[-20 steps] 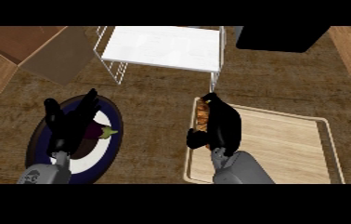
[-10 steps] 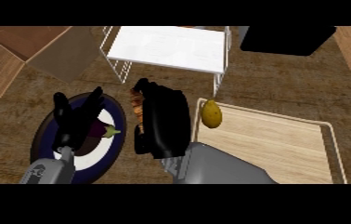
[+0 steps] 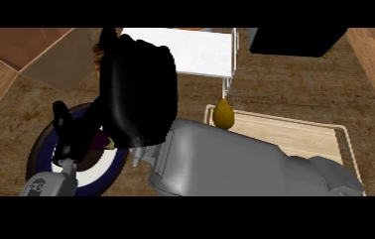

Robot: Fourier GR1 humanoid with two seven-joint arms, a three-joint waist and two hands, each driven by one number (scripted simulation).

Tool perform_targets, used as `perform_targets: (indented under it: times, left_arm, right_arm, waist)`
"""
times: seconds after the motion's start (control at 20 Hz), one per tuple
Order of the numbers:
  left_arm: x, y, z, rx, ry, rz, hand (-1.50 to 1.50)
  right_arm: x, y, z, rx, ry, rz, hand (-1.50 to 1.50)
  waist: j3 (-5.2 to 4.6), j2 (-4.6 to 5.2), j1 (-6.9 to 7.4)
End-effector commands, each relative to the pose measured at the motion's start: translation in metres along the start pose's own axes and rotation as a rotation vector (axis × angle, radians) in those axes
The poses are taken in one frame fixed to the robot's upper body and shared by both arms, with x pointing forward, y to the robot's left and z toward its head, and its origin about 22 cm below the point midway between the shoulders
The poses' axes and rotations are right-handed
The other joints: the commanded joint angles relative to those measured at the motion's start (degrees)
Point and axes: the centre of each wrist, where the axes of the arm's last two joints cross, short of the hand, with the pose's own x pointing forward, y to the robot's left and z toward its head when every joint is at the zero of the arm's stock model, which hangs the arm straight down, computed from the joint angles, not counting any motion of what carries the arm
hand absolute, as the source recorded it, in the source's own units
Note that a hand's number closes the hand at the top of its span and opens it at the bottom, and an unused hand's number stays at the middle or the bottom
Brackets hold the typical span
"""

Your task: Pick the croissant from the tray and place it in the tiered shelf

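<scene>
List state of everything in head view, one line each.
right hand: raised over the shelf's left side, curled, shut on croissant
croissant: in the right hand, only a brown edge shows
tiered shelf: upright, white top partly hidden by the hand
tray: flat on counter, holds one yellow-brown item
plate: flat on counter, under the left hand
left hand: open, resting over the plate

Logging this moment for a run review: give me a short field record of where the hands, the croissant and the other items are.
right hand: raised large in view, beside the tiered shelf, fingers curled
croissant: only a brown sliver shows at the right hand's left edge
left hand: over the plate, fingers up
tray: holds a yellow-brown fruit at its left end
</scene>
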Motion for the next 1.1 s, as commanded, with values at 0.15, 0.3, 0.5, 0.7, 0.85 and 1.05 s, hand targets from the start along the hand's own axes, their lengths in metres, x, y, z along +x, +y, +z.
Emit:
perform_targets:
  times: [0.15,0.3,0.5,0.7,0.85,1.05]
  left_arm:
    - [-0.010,-0.006,0.002,0.015,0.037,-0.010,0.00]
    - [-0.011,0.004,0.001,0.034,0.032,0.009,0.00]
    - [-0.015,0.014,0.010,0.044,0.028,0.016,0.00]
    - [-0.014,0.001,0.008,0.036,0.041,0.010,0.00]
    - [-0.024,0.039,0.015,0.053,0.034,0.008,0.00]
    - [-0.017,0.014,0.005,0.059,0.023,0.005,0.00]
  right_arm:
    - [0.049,-0.044,-0.041,-0.075,0.240,-0.070,1.50]
    - [0.061,-0.068,-0.062,-0.088,0.235,-0.088,1.50]
    - [0.069,-0.075,-0.082,-0.118,0.265,-0.080,1.50]
    - [0.064,-0.077,-0.103,-0.100,0.271,-0.070,1.50]
    - [0.043,-0.081,-0.128,-0.085,0.257,-0.057,1.50]
    - [0.047,-0.067,-0.134,-0.015,0.254,-0.008,1.50]
  waist:
    - [-0.18,0.51,-0.81]
    - [-0.12,0.66,-1.96]
    - [-0.08,0.61,-1.94]
    - [-0.04,0.78,-2.54]
    - [-0.08,1.08,-2.24]
    - [-0.06,1.03,-2.56]
